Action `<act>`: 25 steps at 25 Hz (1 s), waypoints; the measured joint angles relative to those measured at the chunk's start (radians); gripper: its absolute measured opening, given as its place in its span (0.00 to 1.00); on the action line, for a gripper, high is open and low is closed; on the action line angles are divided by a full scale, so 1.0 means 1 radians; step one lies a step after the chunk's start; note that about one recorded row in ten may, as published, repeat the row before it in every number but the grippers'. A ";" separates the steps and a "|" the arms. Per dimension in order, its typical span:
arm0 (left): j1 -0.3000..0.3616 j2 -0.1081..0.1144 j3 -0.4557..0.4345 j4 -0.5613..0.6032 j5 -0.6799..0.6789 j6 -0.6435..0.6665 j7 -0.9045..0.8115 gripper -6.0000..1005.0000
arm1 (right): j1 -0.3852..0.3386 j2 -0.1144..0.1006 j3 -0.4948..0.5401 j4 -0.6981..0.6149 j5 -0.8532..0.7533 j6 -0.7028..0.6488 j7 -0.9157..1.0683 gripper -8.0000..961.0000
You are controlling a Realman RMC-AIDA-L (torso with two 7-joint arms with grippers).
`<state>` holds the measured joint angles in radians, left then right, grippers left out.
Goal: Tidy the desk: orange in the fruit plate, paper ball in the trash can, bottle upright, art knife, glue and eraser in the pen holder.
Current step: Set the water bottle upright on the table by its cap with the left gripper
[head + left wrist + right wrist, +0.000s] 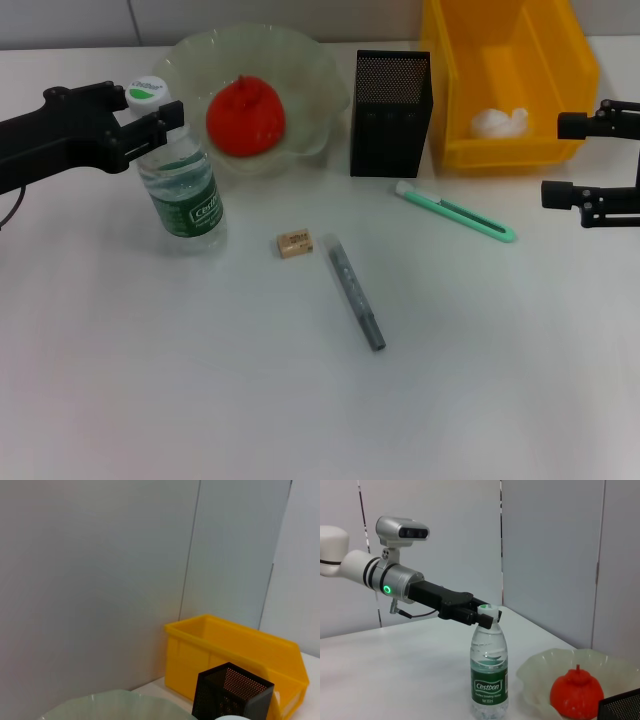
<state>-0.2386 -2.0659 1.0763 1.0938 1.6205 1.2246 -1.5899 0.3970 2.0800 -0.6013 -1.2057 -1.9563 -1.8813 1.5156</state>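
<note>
Plastic bottle (pixel 185 180) (water-filled, fairly heavy, slippery) stands upright; left gripper (pixel 150 125) clenches its neck. Right gripper (pixel 560 160) hangs released.

A robotics lab or test room: a plain white tabletop (pixel 300 400) stands against bare grey partition panels (pixel 100 580) joined by vertical seams. A yellow plastic parts bin (pixel 510 90) and a black mesh pen holder (pixel 392 112) sit along the tabletop's far edge, staged like props.
</note>
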 joint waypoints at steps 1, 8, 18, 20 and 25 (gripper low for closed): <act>0.000 0.000 0.000 0.000 0.000 0.001 0.004 0.46 | 0.001 0.000 0.000 0.000 0.000 0.000 0.000 0.73; 0.000 -0.002 0.002 -0.024 0.000 0.007 0.060 0.46 | 0.001 0.000 0.000 0.000 -0.001 0.001 0.000 0.72; 0.006 -0.002 -0.004 -0.048 -0.009 0.019 0.084 0.46 | -0.004 0.001 0.000 0.000 -0.001 0.001 0.000 0.72; 0.007 -0.002 -0.003 -0.051 -0.008 0.020 0.084 0.46 | -0.005 0.002 0.000 0.000 -0.001 0.001 0.000 0.72; 0.012 -0.002 -0.005 -0.052 -0.006 0.020 0.085 0.46 | -0.006 0.002 0.000 0.000 0.001 0.001 0.000 0.71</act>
<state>-0.2262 -2.0677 1.0715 1.0416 1.6149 1.2450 -1.5050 0.3911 2.0816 -0.6013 -1.2057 -1.9548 -1.8806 1.5156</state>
